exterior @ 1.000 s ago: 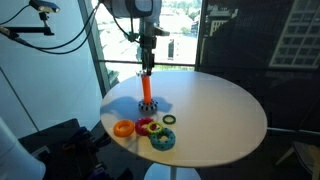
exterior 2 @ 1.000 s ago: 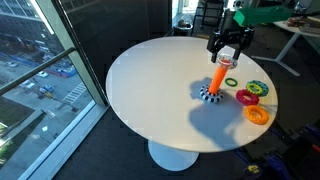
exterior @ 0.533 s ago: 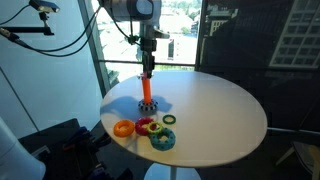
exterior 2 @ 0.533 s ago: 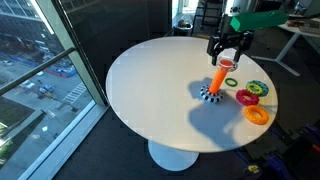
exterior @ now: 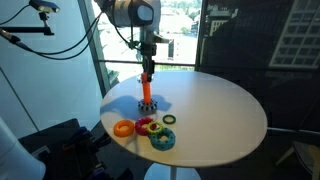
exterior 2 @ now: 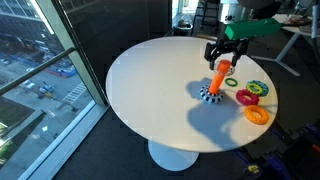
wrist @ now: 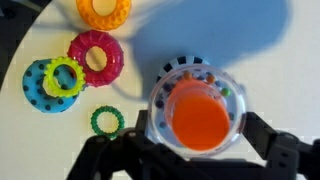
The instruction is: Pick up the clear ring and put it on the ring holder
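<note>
The pincer (wrist: 197, 136) hangs over the ring holder (wrist: 198, 118), jaws closed against the rim of the clear ring (wrist: 160, 100). The ring is colourless and translucent, and circles the top of the orange peg. Beside the holder lie a pink ring (wrist: 95, 57), an orange ring (wrist: 103, 10), a small green ring (wrist: 106, 121) and a blue spotted ring (wrist: 40, 95) carrying a yellow-green ring (wrist: 62, 76). In an exterior view these rings sit near the edge of the table (exterior: 220, 110), whose far side is bare.

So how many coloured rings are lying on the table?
5: orange ring at the wrist view's top edge, pink ring below it, yellow ring lying on the blue spotted ring, small green ring nearest the ring holder. None looks hidden.
</note>
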You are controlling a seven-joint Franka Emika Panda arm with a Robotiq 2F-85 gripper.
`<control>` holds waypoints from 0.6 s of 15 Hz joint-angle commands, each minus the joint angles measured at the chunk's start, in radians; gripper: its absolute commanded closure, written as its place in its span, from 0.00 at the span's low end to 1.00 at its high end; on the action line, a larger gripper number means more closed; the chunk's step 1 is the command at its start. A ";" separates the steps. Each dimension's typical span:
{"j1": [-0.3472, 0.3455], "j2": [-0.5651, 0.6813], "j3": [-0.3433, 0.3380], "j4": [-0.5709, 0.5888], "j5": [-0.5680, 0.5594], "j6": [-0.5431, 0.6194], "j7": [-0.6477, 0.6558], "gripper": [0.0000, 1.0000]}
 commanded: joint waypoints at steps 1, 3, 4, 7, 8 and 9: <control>0.013 0.014 -0.015 0.009 -0.010 0.017 0.021 0.31; 0.014 0.021 -0.018 0.009 -0.010 0.023 0.020 0.31; 0.014 0.023 -0.020 0.009 -0.008 0.025 0.020 0.31; 0.015 0.028 -0.023 0.009 -0.009 0.028 0.020 0.24; 0.016 0.029 -0.024 0.009 -0.009 0.026 0.020 0.02; 0.016 0.029 -0.024 0.010 -0.010 0.025 0.021 0.00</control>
